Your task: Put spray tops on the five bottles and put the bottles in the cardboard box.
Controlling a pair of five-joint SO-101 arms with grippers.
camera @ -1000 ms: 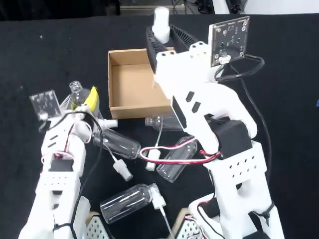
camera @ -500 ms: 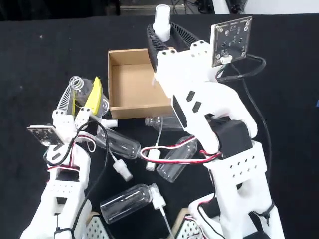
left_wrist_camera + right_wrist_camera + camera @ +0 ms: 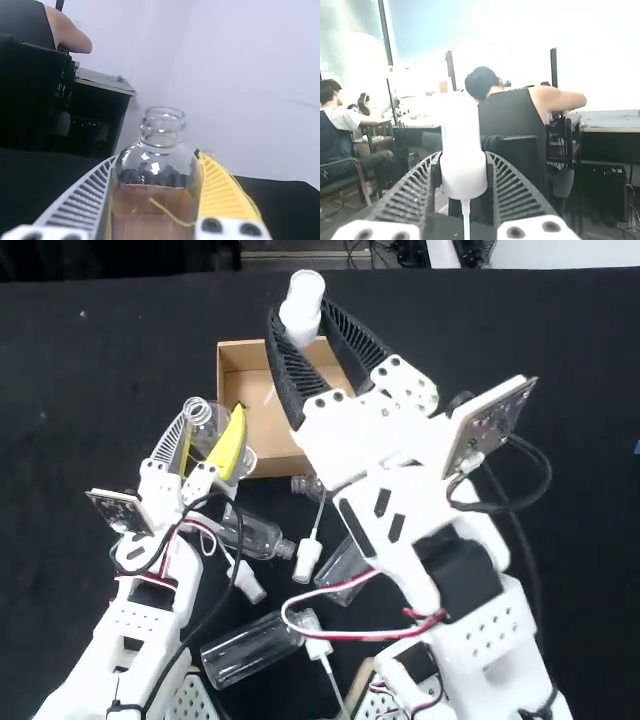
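Bottle [image 3: 156, 167], uncapped, clenched in left pincer [image 3: 213, 418] just beside cardboard box [image 3: 246, 380]; right pincer [image 3: 302, 312] grasps spray top [image 3: 302, 292] above that box.

Right arm [image 3: 420, 540] blocks the side of the cardboard box [image 3: 240, 370] under the right gripper [image 3: 303, 315] and most of two lying bottles behind that gripper: near bottle [image 3: 306, 484] is hidden past its neck end, far bottle [image 3: 338, 565] is covered except a strip of body. Held bottle [image 3: 203, 416] in the left gripper [image 3: 216, 412]: body partly hidden by the yellow finger from above, lower half off the frame edge in the left wrist view. Spray top [image 3: 463, 165] tube is cut by the edge in the right wrist view.
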